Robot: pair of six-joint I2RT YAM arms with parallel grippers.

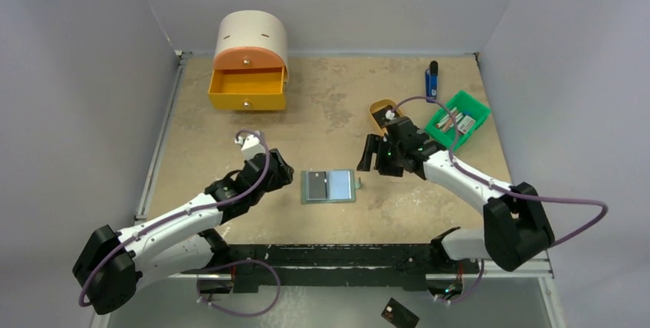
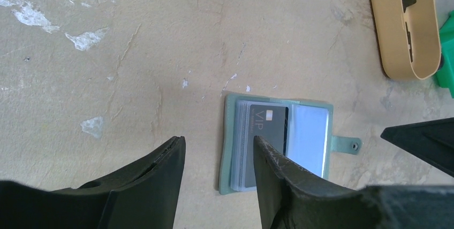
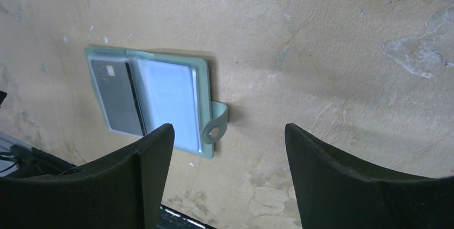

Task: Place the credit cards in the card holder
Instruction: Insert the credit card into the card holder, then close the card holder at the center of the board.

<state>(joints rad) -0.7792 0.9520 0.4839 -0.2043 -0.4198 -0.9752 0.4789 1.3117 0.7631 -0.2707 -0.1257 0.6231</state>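
The left gripper point(image 2: 217, 142) stands with its dark jaws parted and nothing between them. The right gripper point(image 3: 230, 128) gapes wider, also empty. Between the two, the small grey-green bifold card holder point(image 1: 329, 187) lies spread open on the scuffed tan table point(image 1: 322, 106), its tab toward the right arm. A thin black credit card point(image 2: 270, 122) sits in the pocket on the left arm's side. Another black card point(image 1: 399, 314) lies beyond the table's near edge.

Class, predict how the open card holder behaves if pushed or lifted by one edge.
The card holder lies thin and flat, so probably slides, not tips. Open bifold: likely flops when lifted. Glossy pockets look slippery.
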